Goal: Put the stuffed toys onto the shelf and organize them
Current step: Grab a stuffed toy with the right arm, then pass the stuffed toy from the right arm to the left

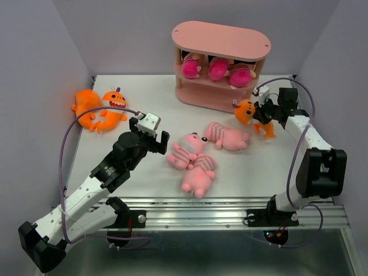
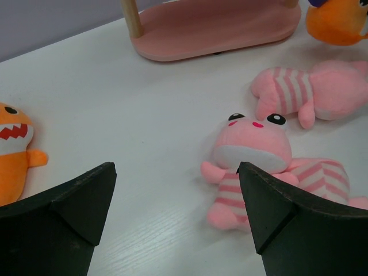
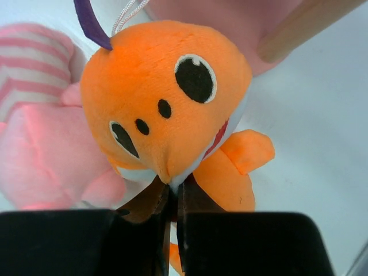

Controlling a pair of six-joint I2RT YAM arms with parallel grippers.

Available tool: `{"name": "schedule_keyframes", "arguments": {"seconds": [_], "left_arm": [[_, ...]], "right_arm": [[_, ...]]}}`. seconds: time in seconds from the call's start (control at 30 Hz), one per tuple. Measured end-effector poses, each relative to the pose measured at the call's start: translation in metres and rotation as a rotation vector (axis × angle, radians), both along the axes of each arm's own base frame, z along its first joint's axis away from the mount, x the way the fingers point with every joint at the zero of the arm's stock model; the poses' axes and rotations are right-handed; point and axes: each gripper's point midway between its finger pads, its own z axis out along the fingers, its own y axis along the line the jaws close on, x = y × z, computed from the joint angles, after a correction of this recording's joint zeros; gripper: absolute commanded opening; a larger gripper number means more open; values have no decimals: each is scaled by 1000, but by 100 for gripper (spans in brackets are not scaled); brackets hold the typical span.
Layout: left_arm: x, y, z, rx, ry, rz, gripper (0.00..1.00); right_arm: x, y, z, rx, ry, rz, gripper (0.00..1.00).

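The pink shelf (image 1: 221,34) stands at the back with three magenta-striped dolls (image 1: 217,69) on its middle tier. My right gripper (image 1: 260,115) is shut on an orange monster (image 1: 246,110) and holds it by the shelf's right end; in the right wrist view the fingertips (image 3: 172,190) pinch its chin (image 3: 167,92). Three pink striped pigs (image 1: 187,150) (image 1: 198,175) (image 1: 227,136) lie mid-table. Two more orange monsters (image 1: 114,103) (image 1: 86,106) lie at the far left. My left gripper (image 1: 152,135) is open and empty, left of the pigs; its view (image 2: 175,190) shows one pig (image 2: 253,149) by the right finger (image 2: 264,201).
The shelf's bottom tier (image 2: 218,26) and a wooden post (image 2: 132,17) show ahead of the left gripper. Grey walls close in the left, right and back of the white table (image 1: 132,172). A metal rail (image 1: 218,207) runs along the near edge.
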Motion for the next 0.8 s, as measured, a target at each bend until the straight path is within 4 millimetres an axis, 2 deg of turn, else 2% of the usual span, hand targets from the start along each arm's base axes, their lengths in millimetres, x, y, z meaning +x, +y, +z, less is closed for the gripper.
{"name": "schedule_keyframes", "arguments": {"seconds": [0.13, 0.23, 0.33, 0.4, 0.5, 0.57, 0.6, 0.73, 0.8], "left_arm": [[-5, -8, 2, -27, -9, -54, 99], [-10, -18, 3, -51, -3, -114, 99], [-16, -29, 6, -84, 0, -176, 99], [-22, -42, 14, -151, 5, -238, 99], [-29, -69, 28, -295, 38, -335, 99], [-34, -91, 31, -377, 86, -384, 99], [-36, -99, 31, -400, 103, -403, 99], [-71, -161, 14, -468, 229, -533, 97], [-82, -179, 10, -496, 266, -557, 97]], "right_arm": [[-19, 2, 61, 55, -93, -55, 1], [-46, 18, 105, 163, -132, -55, 1], [-73, 39, 122, 289, -79, -20, 1], [-88, 51, 126, 372, -12, 0, 1], [-104, 68, 131, 497, 90, 14, 1], [-115, 83, 144, 624, 175, 25, 1], [-118, 87, 150, 667, 204, 25, 1], [-122, 102, 181, 872, 319, -7, 1], [-121, 105, 196, 942, 336, -31, 1]]}}
